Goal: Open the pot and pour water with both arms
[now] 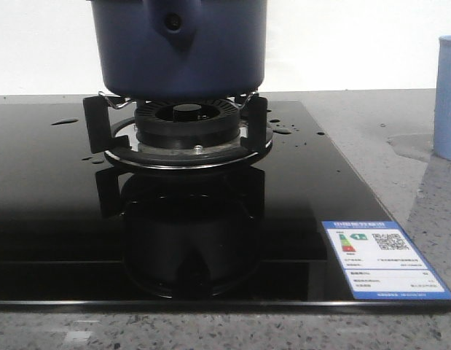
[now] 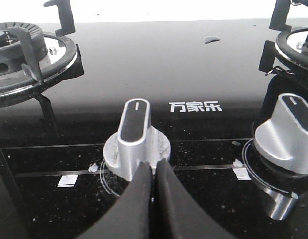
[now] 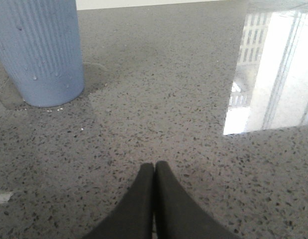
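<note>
The dark navy-blue pot [image 1: 181,47] stands on the gas burner's black supports [image 1: 187,127] in the front view; its pointed handle mount with a dark hole [image 1: 172,22] faces the camera, and its top is cut off. Water shows as droplets [image 1: 283,131] on the black glass hob and as a wet patch [image 1: 411,146] by the pale-blue cup [image 1: 447,98]. My left gripper [image 2: 153,167] is shut and empty, just before a silver stove knob [image 2: 135,137]. My right gripper [image 3: 154,168] is shut and empty over the grey countertop. Neither gripper shows in the front view.
The pale-blue ribbed cup [image 3: 42,50] stands on the speckled countertop, with a wet patch [image 3: 96,79] around its base. A second knob [image 2: 288,134] and two burners [image 2: 24,55] flank the left gripper. An energy label [image 1: 385,259] is stuck on the hob's front right corner.
</note>
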